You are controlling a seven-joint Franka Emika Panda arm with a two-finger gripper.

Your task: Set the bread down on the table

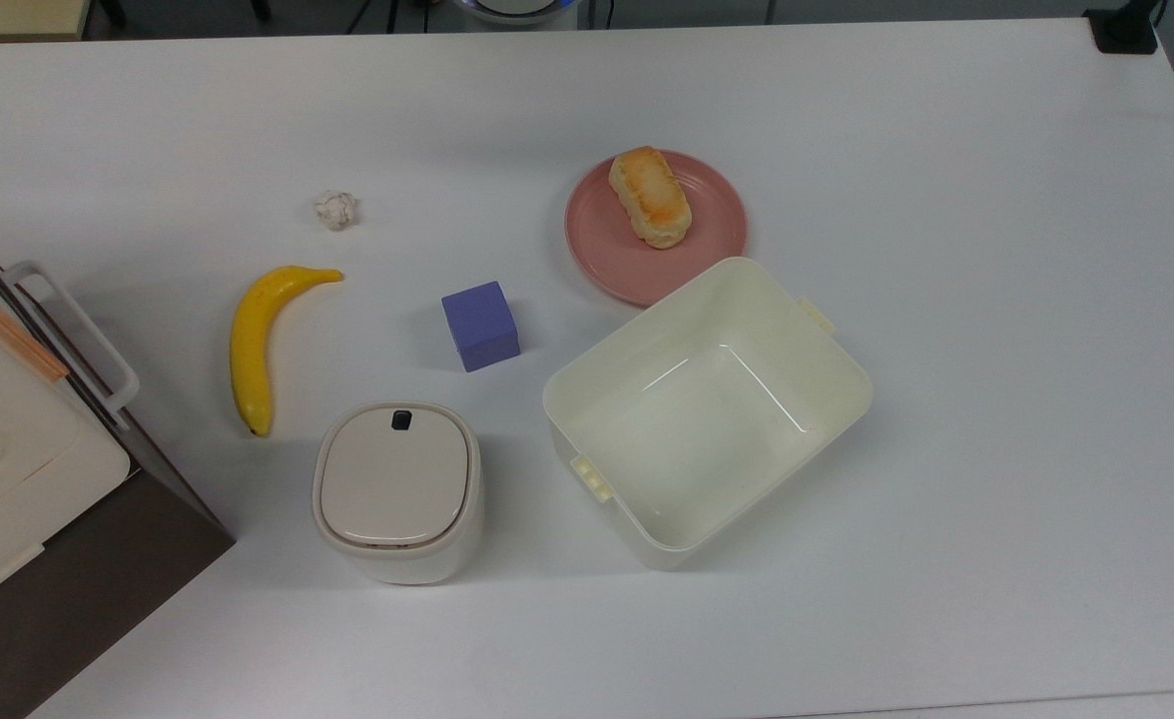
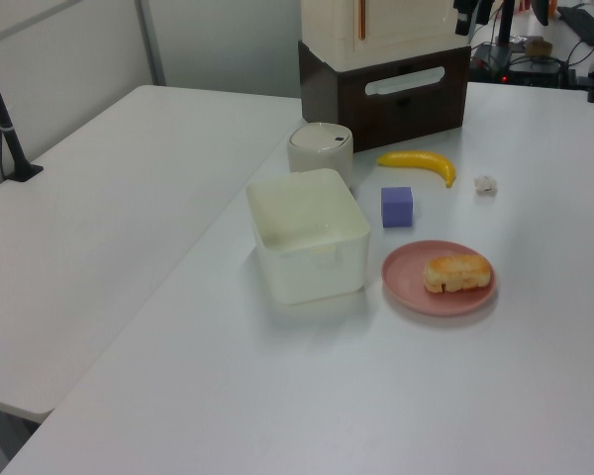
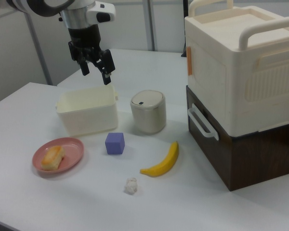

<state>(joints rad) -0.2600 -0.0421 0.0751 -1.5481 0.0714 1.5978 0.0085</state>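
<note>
White bench (image 1: 996,300), matte, wide. Bread (image 1: 651,197): small oblong roll, toasted golden-brown top, pale cream sides; lies on pink plate (image 1: 707,230), toward plate's rim farthest from cream tub (image 1: 707,409). Claw (image 3: 97,67) in right view: above tub, well apart from plate, fingers spread, apparently nothing between them. Purple cube (image 1: 480,325) beside plate.

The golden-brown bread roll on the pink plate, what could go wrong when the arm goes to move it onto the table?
1. The golden-brown bread roll lies near one edge of the round pink plate; an off-centre grab might tip or drag the plate.
2. The cream plastic tub sits right beside the plate, so the open pincer could clip its rim while descending.
3. The white table has scattered items nearby; choose bare space.
</note>
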